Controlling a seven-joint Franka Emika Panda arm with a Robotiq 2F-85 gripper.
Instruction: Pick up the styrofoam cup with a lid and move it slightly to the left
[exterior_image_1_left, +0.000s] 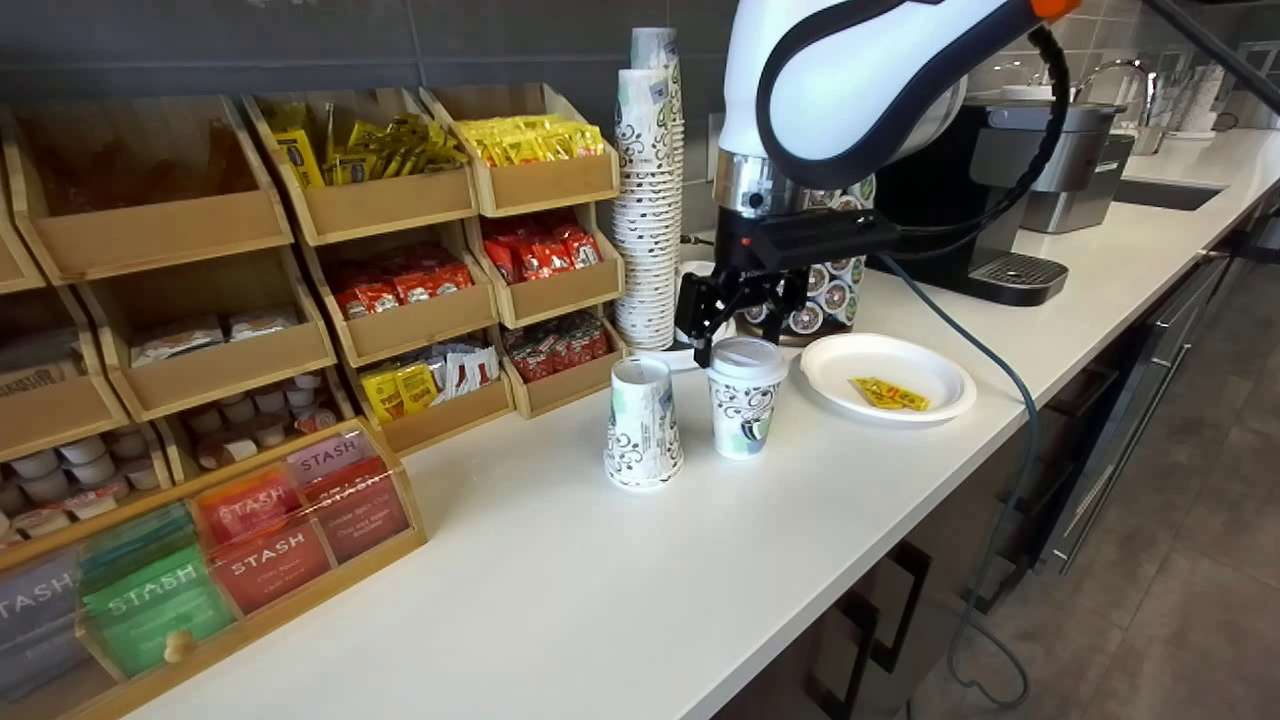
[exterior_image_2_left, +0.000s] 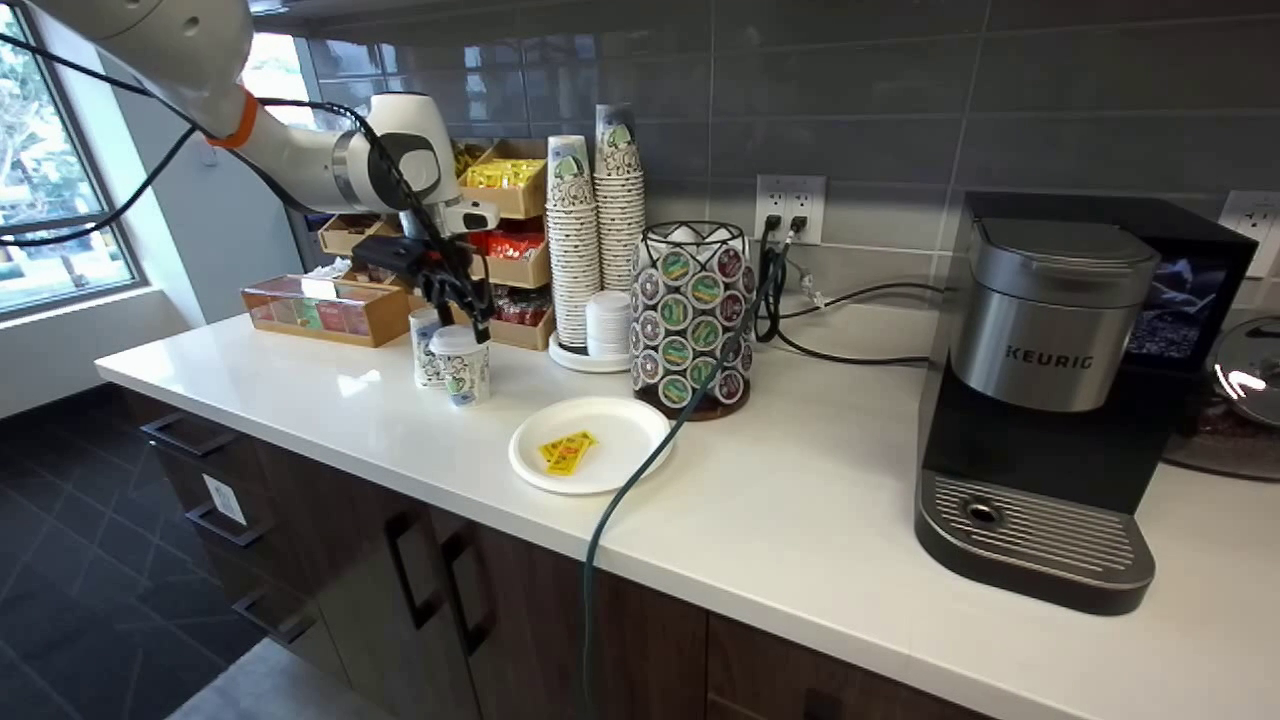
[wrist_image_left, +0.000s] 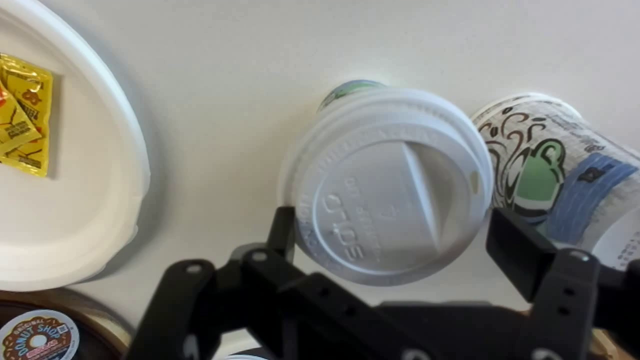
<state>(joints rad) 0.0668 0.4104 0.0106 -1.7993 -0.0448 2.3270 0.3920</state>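
Observation:
The styrofoam cup (exterior_image_1_left: 742, 412) stands upright on the counter with dark print on its side. It also shows in an exterior view (exterior_image_2_left: 467, 378), and a sliver of its side shows in the wrist view (wrist_image_left: 352, 90). The white lid (exterior_image_1_left: 748, 357) sits on it, and fills the middle of the wrist view (wrist_image_left: 385, 200). My gripper (wrist_image_left: 392, 232) is open, its fingers at opposite sides of the lid. The left finger in the picture lies against or very near the lid's edge; a small gap shows at the right finger. In an exterior view the gripper (exterior_image_1_left: 740, 342) is at lid height.
A printed lidless cup (exterior_image_1_left: 642, 430) stands upside down close beside, behind the right finger in the wrist view (wrist_image_left: 545, 165). A white plate (exterior_image_1_left: 830, 375) with yellow packets lies on the opposite side. Tall cup stacks (exterior_image_1_left: 645, 220), a pod rack (exterior_image_2_left: 692, 320) and wooden bins (exterior_image_1_left: 440, 400) stand behind.

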